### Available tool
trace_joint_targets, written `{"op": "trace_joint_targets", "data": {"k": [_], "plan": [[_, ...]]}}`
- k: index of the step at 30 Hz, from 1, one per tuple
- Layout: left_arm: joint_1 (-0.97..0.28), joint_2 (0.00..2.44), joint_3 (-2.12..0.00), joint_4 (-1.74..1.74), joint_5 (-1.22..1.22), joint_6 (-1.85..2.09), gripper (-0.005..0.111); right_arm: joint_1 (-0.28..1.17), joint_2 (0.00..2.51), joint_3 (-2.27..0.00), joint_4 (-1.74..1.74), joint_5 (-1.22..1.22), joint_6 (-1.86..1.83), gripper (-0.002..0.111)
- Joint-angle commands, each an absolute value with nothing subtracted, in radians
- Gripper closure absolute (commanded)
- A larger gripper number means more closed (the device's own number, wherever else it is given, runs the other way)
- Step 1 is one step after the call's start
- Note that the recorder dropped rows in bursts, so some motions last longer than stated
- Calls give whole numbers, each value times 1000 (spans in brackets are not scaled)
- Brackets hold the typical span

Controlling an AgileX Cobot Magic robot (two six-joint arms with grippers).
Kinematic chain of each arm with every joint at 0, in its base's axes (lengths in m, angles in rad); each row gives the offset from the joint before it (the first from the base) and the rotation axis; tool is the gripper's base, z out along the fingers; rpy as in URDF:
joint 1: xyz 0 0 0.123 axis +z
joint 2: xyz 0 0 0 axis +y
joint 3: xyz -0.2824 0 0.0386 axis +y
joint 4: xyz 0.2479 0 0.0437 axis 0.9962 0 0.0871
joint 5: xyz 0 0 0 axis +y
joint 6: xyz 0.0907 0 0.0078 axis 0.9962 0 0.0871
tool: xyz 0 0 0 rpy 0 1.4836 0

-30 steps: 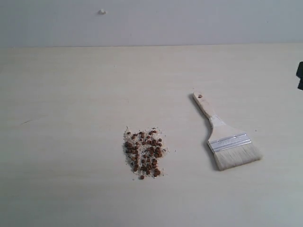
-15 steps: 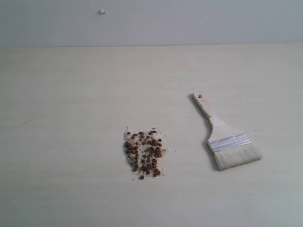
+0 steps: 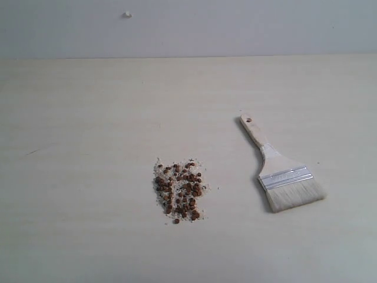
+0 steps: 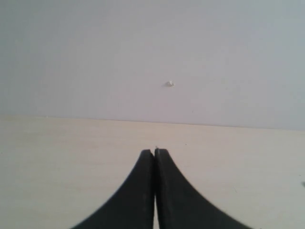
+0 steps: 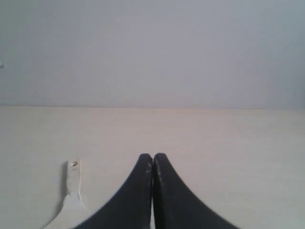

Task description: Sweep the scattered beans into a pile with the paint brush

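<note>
The beans [image 3: 179, 190], small reddish-brown pellets mixed with whitish crumbs, lie gathered in one patch on the pale table. To their right the paint brush [image 3: 279, 169] lies flat, its handle hole toward the back and its off-white bristles toward the front. Neither arm shows in the exterior view. My left gripper [image 4: 154, 151] is shut on nothing, above bare table. My right gripper [image 5: 153, 155] is also shut and empty, and the paint brush handle [image 5: 73, 177] lies beside it without touching it.
The pale table [image 3: 88, 118] ends at a grey wall [image 3: 235, 23] behind. A small white mark [image 3: 127, 15] sits on that wall, and the white mark [image 4: 169, 84] shows in the left wrist view too.
A dark piece of the right arm at the right edge of the exterior view one second ago has gone out of view. Beans and brush lie unmoved.
</note>
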State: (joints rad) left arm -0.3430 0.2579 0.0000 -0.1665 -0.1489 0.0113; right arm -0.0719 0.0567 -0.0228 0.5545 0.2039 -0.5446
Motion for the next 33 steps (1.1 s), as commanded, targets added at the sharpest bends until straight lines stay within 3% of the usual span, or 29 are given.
{"op": "trace_joint_targets", "data": {"k": [1,5,33], "plan": [[-348,252,0,-170,-152,12,107,-78,48,0,486,180,-434,108],[-348,252,0,-170,-152,12,107,-78,46,0,155,178,0,108],[-348,252,0,-170,-152,12,107,-78,21,0,83,267,0,108]]}}
